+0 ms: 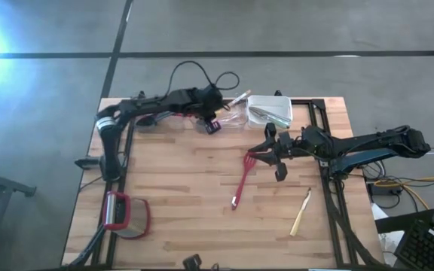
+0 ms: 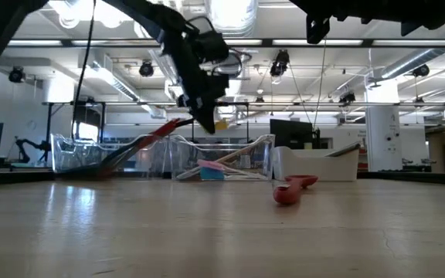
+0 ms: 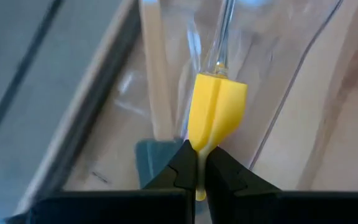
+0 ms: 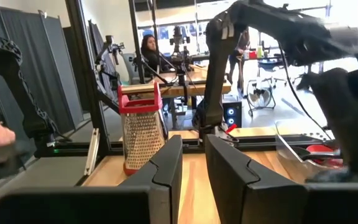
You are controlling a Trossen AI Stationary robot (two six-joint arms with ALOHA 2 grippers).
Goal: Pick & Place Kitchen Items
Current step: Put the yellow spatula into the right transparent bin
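From above, several utensils already lie in the clear tub point(image 1: 228, 119) and the white tub point(image 1: 271, 110). The red spatula point(image 1: 243, 178) and a wooden piece point(image 1: 301, 213) lie on the table point(image 1: 179, 196) below the tubs, so sorting looks partly done. The left gripper point(image 1: 212, 123) hangs over the clear tub. The right gripper point(image 1: 276, 154) is beside the spatula's head.

Low down, the spatula lies before the tubs.

The left wrist shows its fingers point(image 3: 182, 167) pinched shut on a yellow piece point(image 3: 215, 112).

The right wrist shows narrowly parted jaws, holding nothing.

Left end effector point(image 3: 197, 171) at table's far edge, fingers clamped; right end effector point(image 4: 193, 163) mid-table, fingers slightly parted.
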